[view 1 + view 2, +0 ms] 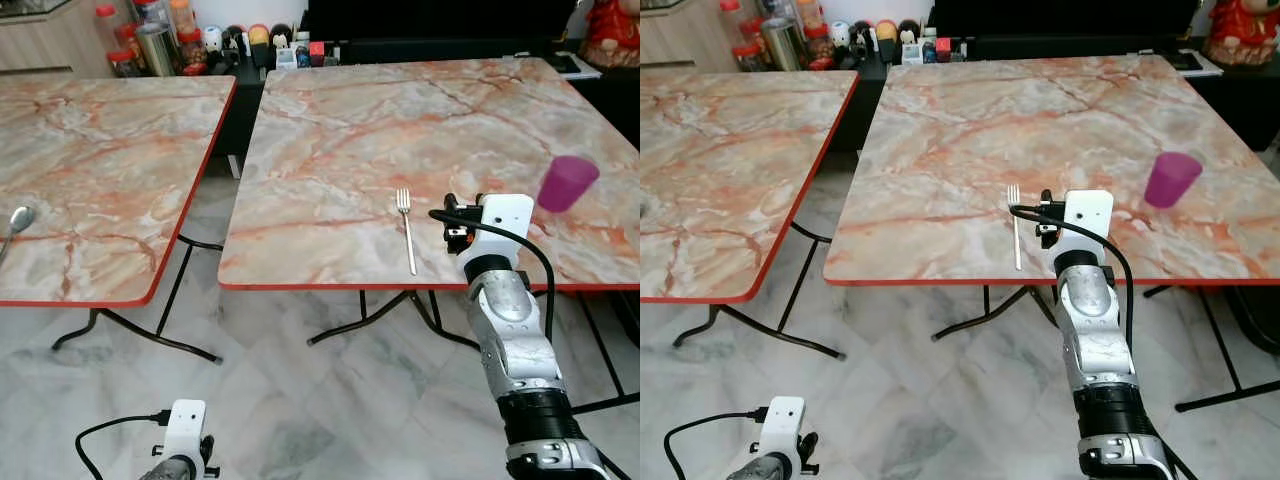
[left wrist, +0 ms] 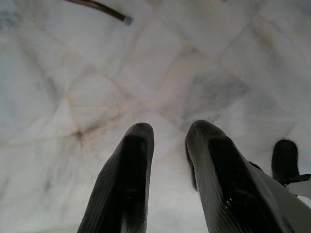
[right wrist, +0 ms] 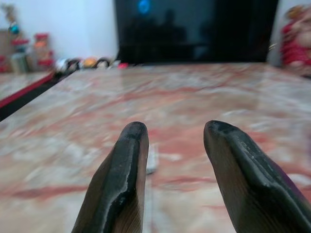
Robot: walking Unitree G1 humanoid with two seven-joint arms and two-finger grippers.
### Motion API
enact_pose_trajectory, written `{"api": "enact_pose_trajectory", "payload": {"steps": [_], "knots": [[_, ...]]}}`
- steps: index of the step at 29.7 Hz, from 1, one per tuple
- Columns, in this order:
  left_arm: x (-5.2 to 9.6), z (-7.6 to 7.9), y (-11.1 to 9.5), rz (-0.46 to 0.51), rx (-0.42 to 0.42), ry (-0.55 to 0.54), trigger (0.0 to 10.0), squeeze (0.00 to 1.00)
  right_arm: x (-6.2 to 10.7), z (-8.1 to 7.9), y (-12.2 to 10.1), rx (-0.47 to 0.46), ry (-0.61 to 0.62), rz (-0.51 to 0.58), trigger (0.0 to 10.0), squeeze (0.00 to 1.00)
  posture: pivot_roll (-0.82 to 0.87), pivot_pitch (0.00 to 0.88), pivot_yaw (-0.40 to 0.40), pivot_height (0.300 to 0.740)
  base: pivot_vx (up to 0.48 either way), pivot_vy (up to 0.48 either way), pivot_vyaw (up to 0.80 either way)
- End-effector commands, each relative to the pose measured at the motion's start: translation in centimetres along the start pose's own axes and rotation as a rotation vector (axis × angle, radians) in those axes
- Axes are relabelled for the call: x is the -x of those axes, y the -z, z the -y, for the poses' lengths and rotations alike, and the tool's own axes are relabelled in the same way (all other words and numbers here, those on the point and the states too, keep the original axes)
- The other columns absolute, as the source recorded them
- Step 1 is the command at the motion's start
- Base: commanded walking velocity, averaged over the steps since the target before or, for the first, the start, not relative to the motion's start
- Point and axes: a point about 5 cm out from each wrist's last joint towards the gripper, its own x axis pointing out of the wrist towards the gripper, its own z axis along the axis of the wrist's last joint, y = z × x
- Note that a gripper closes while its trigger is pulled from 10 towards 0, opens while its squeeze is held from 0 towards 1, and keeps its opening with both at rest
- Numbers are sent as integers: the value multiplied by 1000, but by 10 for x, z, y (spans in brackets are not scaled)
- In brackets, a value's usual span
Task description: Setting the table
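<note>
1. Hanging low at the near edge of the head views, the left gripper (image 2: 167, 179) points down at the pale marble floor (image 1: 300, 400); its arm is cut off by the frame, and its wrist view shows the two black fingers parted with nothing between them.
2. Right arm reaches up to the near edge of the right table (image 1: 330, 130). From the head views the white wrist block hides the right gripper (image 3: 175, 165), but its wrist view shows the fingers spread apart and empty, well above the tabletop.
3. Fork (image 1: 406, 228) — plain silver, slim handle — lies flat on that table just beside the wrist on the robot's left, handle end toward the near red edge, tines pointing away. In the right wrist view it is only a pale blur between the fingers.
4. Cup (image 1: 567, 183) — magenta plastic, upright — stands further back toward the robot's right, well apart from the fork.
5. Spoon (image 1: 18, 220) rests on the left table (image 1: 100, 150), its handle cut off by the frame edge.
6. Jars and bottles (image 1: 160, 40) crowd the far side behind the tables; their labels are too small to read.
</note>
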Motion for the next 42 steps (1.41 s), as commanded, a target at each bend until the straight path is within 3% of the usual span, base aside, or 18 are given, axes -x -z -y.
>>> {"api": "enact_pose_trajectory", "payload": {"steps": [1,11,21,34,35,36,42], "knots": [[2,-6,6,-27,2,-14,10000,0,-1,-1,-1,5,-4,-2,10000,0,-18,122,40,740,311,0,0],[2,-7,9,-38,2,-17,10000,0,0,-2,-1,14,-16,-2,10000,0,-21,122,39,740,336,0,0],[3,0,15,-57,-2,-9,10000,0,3,-3,4,22,-26,-30,10000,0,-24,115,39,740,349,0,0],[3,-6,14,-57,-7,-13,10000,0,8,-5,16,44,-34,-105,10000,0,-27,118,43,740,208,0,0],[3,-6,14,-59,-9,-11,10000,0,9,-4,19,50,-30,-135,10000,765,-30,126,44,740,0,0,0],[3,-6,14,-59,-9,-10,10000,0,10,-3,21,48,-27,-146,10000,1000,-30,126,44,740,0,0,0],[3,-6,14,-65,-7,-5,10000,0,12,-1,30,34,7,-236,10000,1000,-28,143,46,740,0,0,0]]}}
